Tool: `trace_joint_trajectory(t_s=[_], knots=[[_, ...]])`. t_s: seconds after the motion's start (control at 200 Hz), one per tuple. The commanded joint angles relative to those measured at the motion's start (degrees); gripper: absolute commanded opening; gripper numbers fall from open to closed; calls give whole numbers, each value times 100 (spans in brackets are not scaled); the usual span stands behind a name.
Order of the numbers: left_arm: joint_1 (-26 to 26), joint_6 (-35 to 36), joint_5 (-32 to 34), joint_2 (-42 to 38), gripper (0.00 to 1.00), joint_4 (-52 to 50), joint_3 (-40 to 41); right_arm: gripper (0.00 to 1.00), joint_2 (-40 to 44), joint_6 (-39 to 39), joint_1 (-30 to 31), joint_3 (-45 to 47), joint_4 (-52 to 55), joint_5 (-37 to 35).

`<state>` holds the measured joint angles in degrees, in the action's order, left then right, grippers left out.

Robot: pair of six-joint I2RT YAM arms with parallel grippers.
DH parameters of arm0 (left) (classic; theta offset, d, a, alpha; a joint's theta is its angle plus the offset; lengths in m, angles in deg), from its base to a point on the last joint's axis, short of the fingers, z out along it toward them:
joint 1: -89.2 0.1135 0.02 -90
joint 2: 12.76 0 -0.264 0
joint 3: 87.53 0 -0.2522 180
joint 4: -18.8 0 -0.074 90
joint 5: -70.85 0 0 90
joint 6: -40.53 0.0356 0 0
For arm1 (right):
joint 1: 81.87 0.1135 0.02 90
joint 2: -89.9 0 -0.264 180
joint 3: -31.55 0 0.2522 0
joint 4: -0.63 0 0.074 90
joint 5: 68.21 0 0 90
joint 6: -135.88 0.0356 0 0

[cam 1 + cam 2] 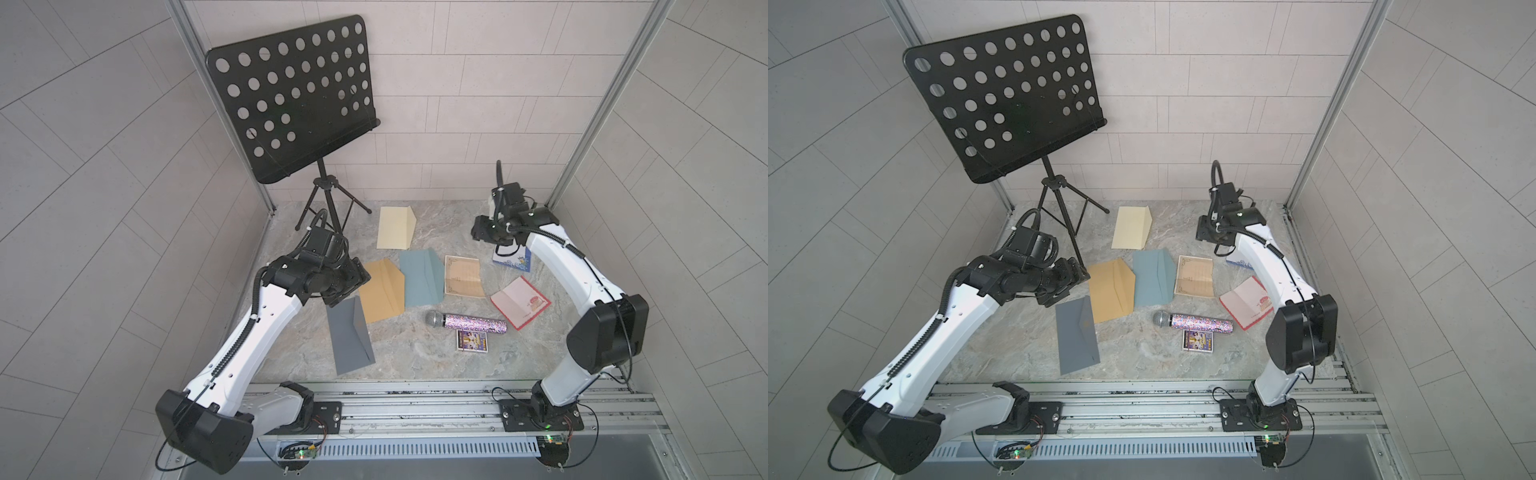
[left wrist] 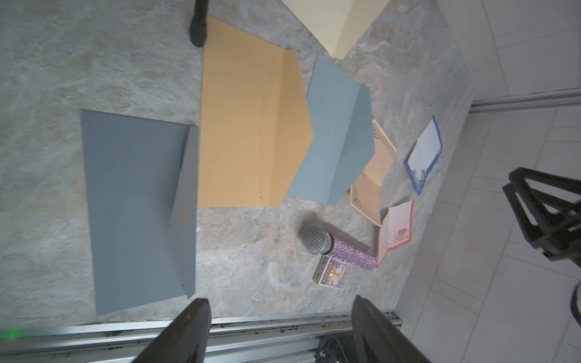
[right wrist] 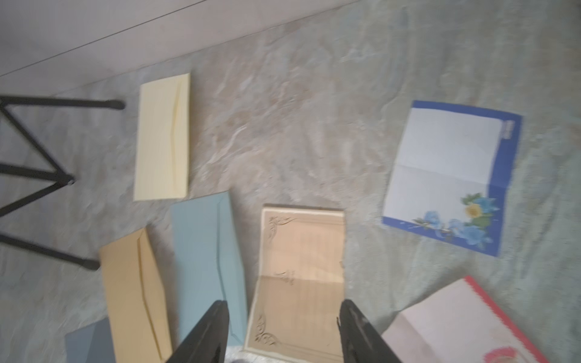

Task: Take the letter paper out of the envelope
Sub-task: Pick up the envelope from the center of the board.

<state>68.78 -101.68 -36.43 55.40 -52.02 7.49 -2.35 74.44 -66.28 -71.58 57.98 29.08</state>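
Note:
Several envelopes lie flat on the marble table: cream, tan, teal and dark grey. I cannot tell whether any holds a letter paper. Three unfolded letter papers lie to their right: an ornate beige one, a blue-bordered one and a red-edged one. My left gripper hovers open and empty above the dark grey and tan envelopes. At the back right, above the blue-bordered paper, my right gripper is open and empty.
A black music stand on a tripod stands at the back left. A glittery microphone and a small card box lie in front of the papers. A metal rail runs along the front edge.

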Motion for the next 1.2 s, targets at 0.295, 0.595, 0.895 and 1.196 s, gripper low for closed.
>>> trace_joint_trajectory(t_s=[0.295,0.595,0.895,1.196], knots=[[571,229,-483,675,82,998,1857,60,2430,242,2143,2680,-1203,262],[558,508,-425,1738,66,2010,2057,60,3121,472,2369,3238,-924,308],[494,570,-303,2254,45,2160,1928,60,3201,514,2387,3290,-880,271],[452,274,-191,2113,0,2091,1731,60,2959,201,2640,3510,-1316,186]])
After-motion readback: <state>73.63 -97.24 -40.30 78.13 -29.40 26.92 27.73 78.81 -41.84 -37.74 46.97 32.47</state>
